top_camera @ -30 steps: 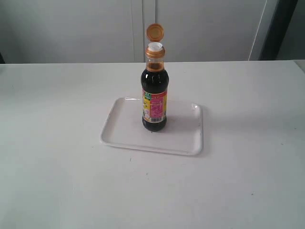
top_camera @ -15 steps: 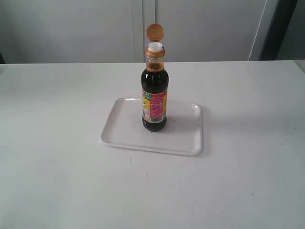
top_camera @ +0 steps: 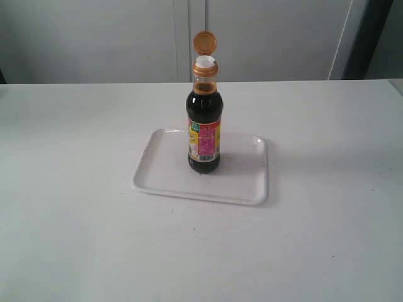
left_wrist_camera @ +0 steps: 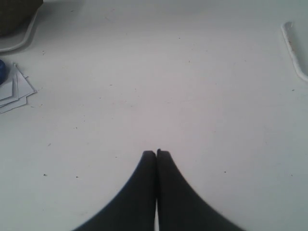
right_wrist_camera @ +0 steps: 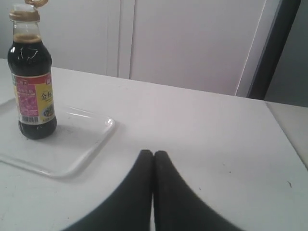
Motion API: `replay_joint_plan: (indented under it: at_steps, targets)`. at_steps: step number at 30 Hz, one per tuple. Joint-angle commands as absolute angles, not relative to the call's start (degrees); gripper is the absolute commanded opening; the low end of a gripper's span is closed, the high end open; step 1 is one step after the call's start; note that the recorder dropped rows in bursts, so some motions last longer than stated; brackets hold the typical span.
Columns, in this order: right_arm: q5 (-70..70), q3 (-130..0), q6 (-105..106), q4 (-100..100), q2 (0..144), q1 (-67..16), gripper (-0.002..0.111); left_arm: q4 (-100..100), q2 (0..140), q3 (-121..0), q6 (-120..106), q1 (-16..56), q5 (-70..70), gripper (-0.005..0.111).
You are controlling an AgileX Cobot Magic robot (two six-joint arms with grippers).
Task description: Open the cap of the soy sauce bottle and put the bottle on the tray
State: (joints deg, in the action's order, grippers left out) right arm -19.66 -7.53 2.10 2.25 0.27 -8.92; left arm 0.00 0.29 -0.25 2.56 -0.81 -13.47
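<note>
The soy sauce bottle stands upright on the white tray, near its middle. Its orange-brown cap is flipped up on its hinge, and the white spout shows beneath it. The right wrist view has the bottle on the tray, off to one side and well away from my right gripper, which is shut and empty over the table. My left gripper is shut and empty over bare table; only an edge of the tray shows there. Neither gripper appears in the exterior view.
A stack of white paper sheets with a blue object lies at one edge of the left wrist view, beside a dark round thing with a white rim. White cabinet doors stand behind the table.
</note>
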Motion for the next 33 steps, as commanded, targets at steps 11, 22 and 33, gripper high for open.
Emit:
replay_joint_plan:
  at_steps: [11,22,33]
  targets:
    - [-18.48,0.0,-0.37,2.99,0.0,-8.6,0.0,0.0,0.0,0.0,2.72,-1.03,-13.53,0.0]
    - [-19.27,0.0,0.0,3.14,0.0,-8.6,0.0,0.0,0.0,0.0,2.72,-1.03,-13.53,0.0]
    - [-19.27,0.0,0.0,3.14,0.0,-8.6,0.0,0.0,0.0,0.0,2.72,-1.03,-13.53,0.0]
